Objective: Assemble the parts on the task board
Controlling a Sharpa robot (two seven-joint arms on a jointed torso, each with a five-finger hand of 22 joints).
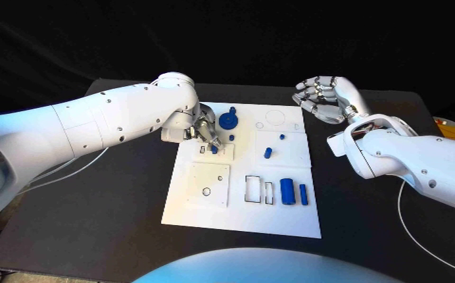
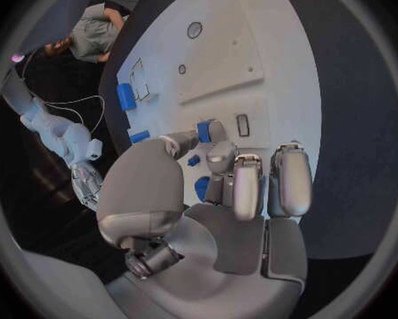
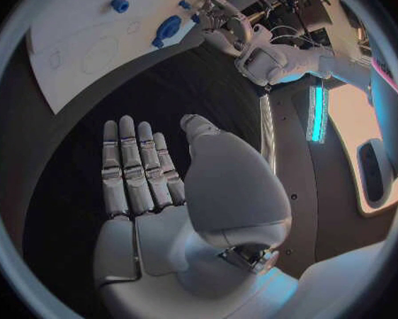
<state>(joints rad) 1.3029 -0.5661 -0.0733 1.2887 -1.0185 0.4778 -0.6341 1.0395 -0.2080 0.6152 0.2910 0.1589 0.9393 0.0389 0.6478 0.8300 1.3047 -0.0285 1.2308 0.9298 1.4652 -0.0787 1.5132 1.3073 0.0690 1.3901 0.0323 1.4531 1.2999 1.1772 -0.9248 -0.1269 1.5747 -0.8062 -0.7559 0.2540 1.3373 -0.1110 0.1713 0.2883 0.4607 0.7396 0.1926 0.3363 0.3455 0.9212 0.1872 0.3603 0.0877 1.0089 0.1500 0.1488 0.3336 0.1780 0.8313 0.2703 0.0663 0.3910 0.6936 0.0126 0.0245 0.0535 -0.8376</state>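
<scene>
Left hand's on a part, right's just idle

Your left hand pinches a small blue part over the board's far-left area; your right hand hangs open, fingers spread, off the board's far-right corner, holding nothing.
</scene>
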